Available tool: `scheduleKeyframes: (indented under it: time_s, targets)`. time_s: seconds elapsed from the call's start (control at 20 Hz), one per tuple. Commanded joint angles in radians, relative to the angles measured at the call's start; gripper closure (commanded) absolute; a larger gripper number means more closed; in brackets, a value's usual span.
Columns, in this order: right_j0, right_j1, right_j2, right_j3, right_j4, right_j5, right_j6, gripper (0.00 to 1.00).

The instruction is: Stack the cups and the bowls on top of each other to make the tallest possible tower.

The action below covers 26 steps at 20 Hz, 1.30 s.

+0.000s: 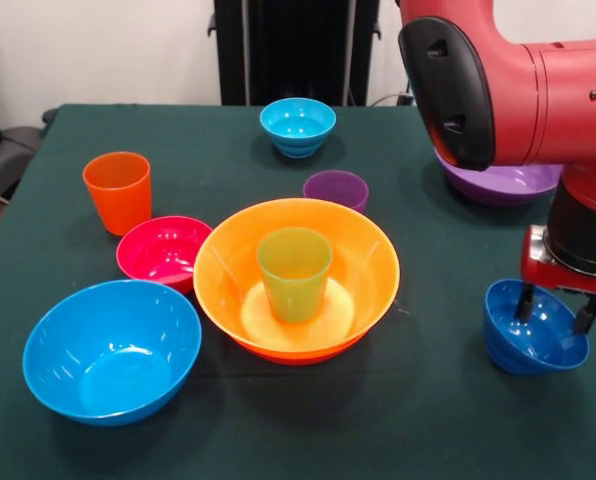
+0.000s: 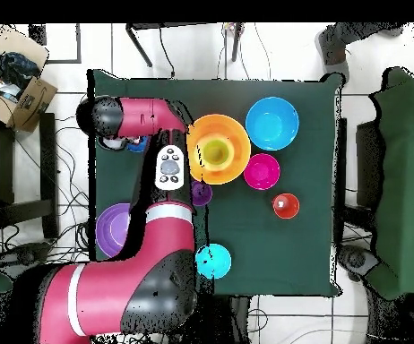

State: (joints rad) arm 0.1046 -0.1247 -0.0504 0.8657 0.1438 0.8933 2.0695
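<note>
Front view: large purple bowl point(image 1: 498, 185) mostly hidden behind red arm point(image 1: 538, 95); front wall and part of inside show. Arm itself cut off by top and right edges. Tool point(image 1: 556, 310) reaches into tilted dark blue bowl point(image 1: 530, 340); finger tips visible inside bowl, grip on its wall unclear. Small purple cup point(image 1: 336, 188) partly hidden behind yellow-orange bowl point(image 1: 296, 275).

Overhead view: arm covers dark blue bowl point(image 2: 137, 143) almost wholly, sliver of blue shows. Purple cup point(image 2: 201, 192) half covered by arm. Tool hidden under arm.
</note>
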Motion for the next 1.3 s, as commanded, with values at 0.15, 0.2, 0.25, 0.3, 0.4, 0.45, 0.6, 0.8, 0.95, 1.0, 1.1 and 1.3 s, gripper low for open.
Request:
scheduleKeyframes:
  time_s: [0.15,0.2,0.25,0.3,0.4,0.45,0.6,0.8,0.95,1.0,1.1,1.3]
  targets:
    - [0.010,-0.021,0.099,0.037,0.012,-0.011,0.056,0.00]
    - [0.011,-0.027,0.100,0.043,0.015,-0.011,0.057,0.00]
    - [0.011,-0.030,0.101,0.041,0.019,-0.004,0.057,0.00]
    - [0.010,-0.032,0.103,0.041,0.022,0.001,0.058,0.00]
    - [0.013,-0.041,0.106,0.048,0.028,0.009,0.060,0.00]
    - [0.013,-0.044,0.107,0.049,0.032,0.015,0.060,0.00]
    - [0.014,-0.043,0.104,0.037,0.036,0.029,0.060,0.00]
    - [0.015,-0.055,0.106,0.062,0.036,0.001,0.053,0.00]
    - [0.014,-0.058,0.109,0.059,0.042,0.005,0.053,0.00]
    - [0.014,-0.060,0.109,0.057,0.045,0.010,0.054,0.00]
    - [0.016,-0.060,0.105,0.044,0.047,0.021,0.057,0.00]
    - [0.016,-0.054,0.094,0.038,0.045,0.011,0.057,0.00]
